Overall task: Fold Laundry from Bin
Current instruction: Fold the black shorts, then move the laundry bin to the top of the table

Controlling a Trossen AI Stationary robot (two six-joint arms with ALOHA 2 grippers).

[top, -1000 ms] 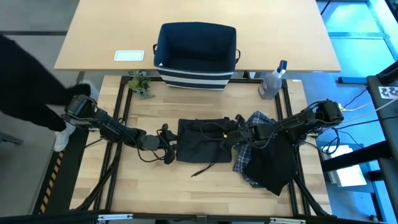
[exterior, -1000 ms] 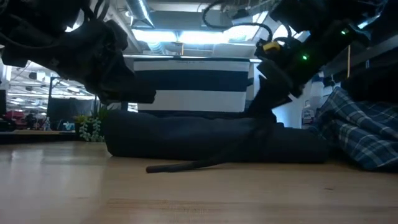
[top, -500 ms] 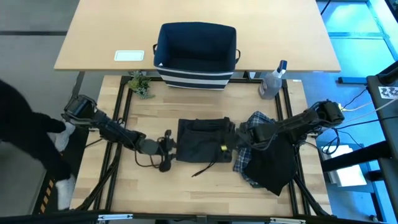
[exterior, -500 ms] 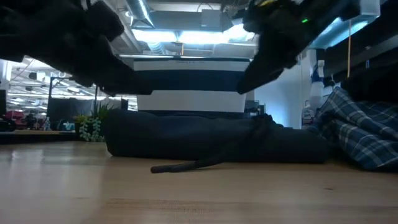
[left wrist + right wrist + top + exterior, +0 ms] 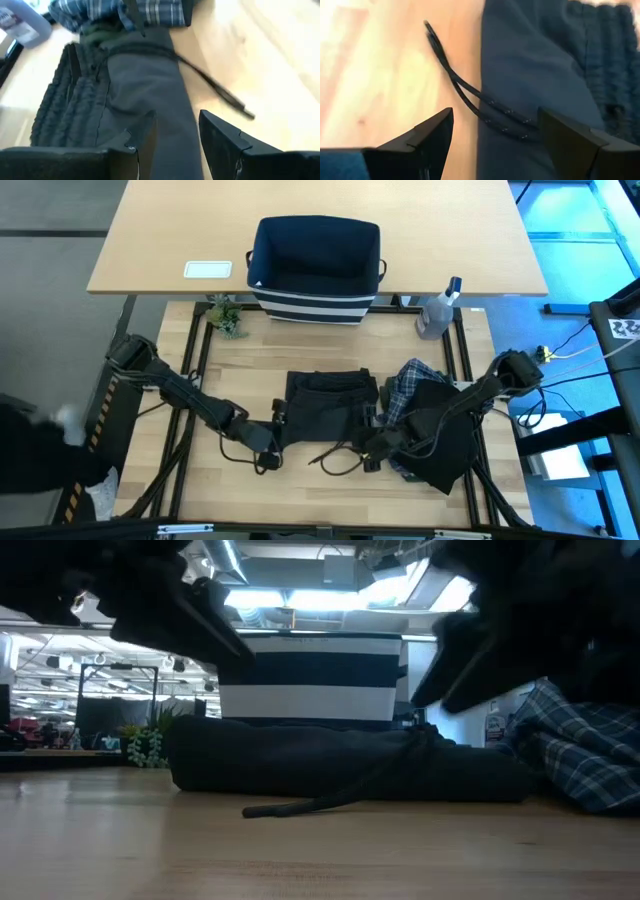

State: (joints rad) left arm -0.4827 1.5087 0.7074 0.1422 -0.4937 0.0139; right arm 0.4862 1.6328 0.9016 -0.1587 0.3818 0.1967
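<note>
A dark garment with a ribbed waistband lies folded flat at the table's middle, and its drawstring trails toward the near edge. My left gripper is open above the garment's near left corner. My right gripper is open wide above its near right corner, over the drawstring. A blue-and-white plaid shirt and a black garment lie heaped at the right. A bit of olive-green cloth shows beside the plaid. The navy striped bin stands beyond the far edge.
A clear spray bottle stands at the far right corner and a small plant at the far left. A white card lies left of the bin. A person is off the table's left side. Bare wood lies along the near edge.
Both grippers have gone from beside the folded garment's middle toward the table's near edge. The right gripper has kept its height over the garment's right side. The garment lies as before. The person at the left has moved toward the near side.
</note>
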